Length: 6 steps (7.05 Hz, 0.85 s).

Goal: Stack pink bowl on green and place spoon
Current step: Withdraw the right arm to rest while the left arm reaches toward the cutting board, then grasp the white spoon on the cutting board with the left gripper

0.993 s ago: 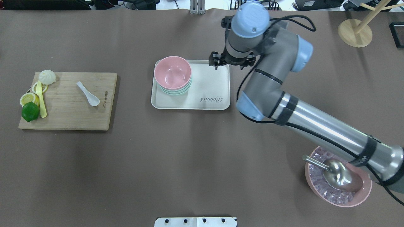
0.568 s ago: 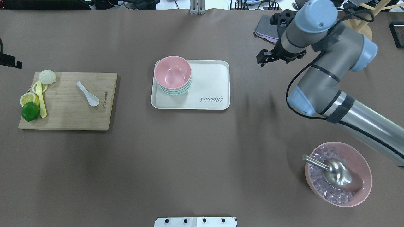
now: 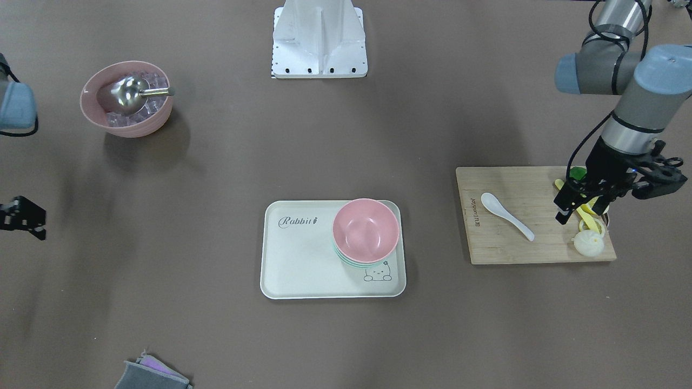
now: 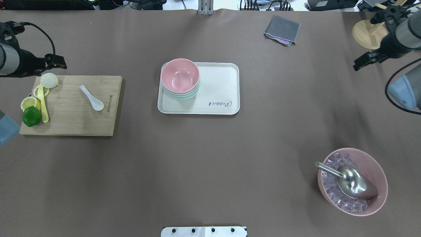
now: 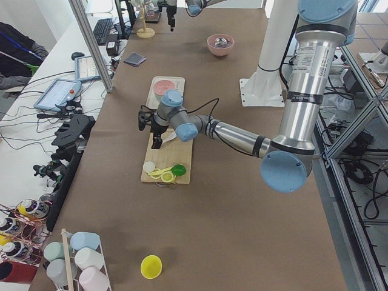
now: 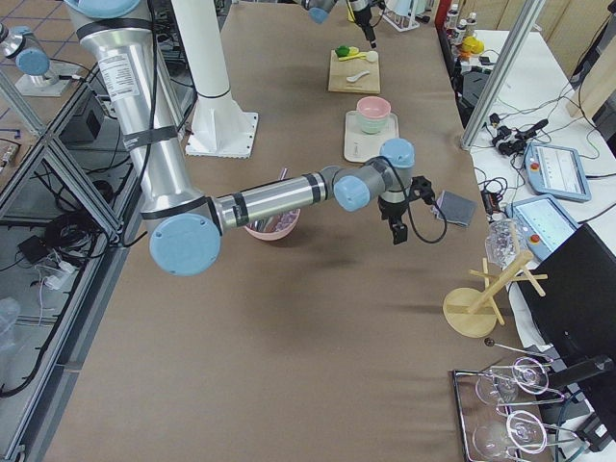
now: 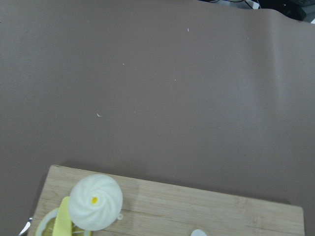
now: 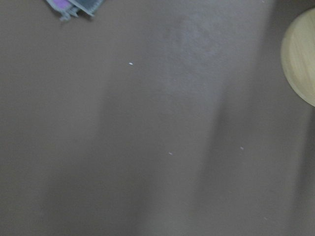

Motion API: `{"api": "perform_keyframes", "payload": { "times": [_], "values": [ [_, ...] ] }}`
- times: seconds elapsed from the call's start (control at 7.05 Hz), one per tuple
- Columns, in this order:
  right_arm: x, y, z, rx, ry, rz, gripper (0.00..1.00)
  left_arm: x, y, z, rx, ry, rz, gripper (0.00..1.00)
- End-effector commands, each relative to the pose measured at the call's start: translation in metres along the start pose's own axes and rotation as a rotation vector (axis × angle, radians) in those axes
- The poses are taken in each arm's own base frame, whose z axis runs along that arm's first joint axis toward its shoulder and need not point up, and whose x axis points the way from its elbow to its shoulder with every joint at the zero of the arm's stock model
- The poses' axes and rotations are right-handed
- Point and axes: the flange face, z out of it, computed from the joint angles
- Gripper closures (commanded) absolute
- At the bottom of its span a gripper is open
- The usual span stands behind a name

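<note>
The pink bowl sits nested on top of the green bowls at the far-left corner of the white tray. It also shows in the front view. The white spoon lies on the wooden cutting board, also seen in the front view. My left gripper hovers open and empty over the board's far-left corner, near the bun, left of the spoon. My right gripper is open and empty at the far right, well away from the tray.
On the board's left end lie a white bun, lemon slices, a lime and a yellow utensil. A larger pink bowl with ice and a metal scoop stands near right. A grey cloth and a wooden stand are far right.
My right arm has pulled back from the tray to the far right edge. My left arm has come in over the board's far-left corner. The bowls and spoon have not moved.
</note>
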Motion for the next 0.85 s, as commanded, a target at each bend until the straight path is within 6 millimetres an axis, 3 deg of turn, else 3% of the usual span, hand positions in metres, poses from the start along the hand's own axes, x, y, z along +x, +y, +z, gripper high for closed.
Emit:
{"api": "perform_keyframes", "payload": {
  "times": [0.0, 0.14, 0.28, 0.57, 0.71],
  "values": [
    [0.075, 0.065, 0.002, -0.016, 0.016, -0.002, 0.0, 0.017, 0.037, 0.028, 0.072, -0.092, -0.115, 0.03],
    [0.1, 0.084, -0.002, -0.017, 0.043, 0.002, 0.0, 0.026, 0.058, 0.038, 0.069, -0.104, -0.119, 0.03],
    [0.118, 0.097, -0.007, -0.015, 0.06, 0.026, 0.0, 0.048, 0.085, 0.05, 0.069, -0.115, -0.136, 0.03],
    [0.126, 0.103, -0.011, -0.009, 0.064, 0.024, 0.0, 0.116, 0.114, 0.06, 0.091, -0.196, -0.149, 0.03],
    [0.126, 0.103, -0.011, -0.009, 0.064, 0.024, 0.0, 0.116, 0.115, 0.061, 0.096, -0.204, -0.146, 0.18]
  ]
}}
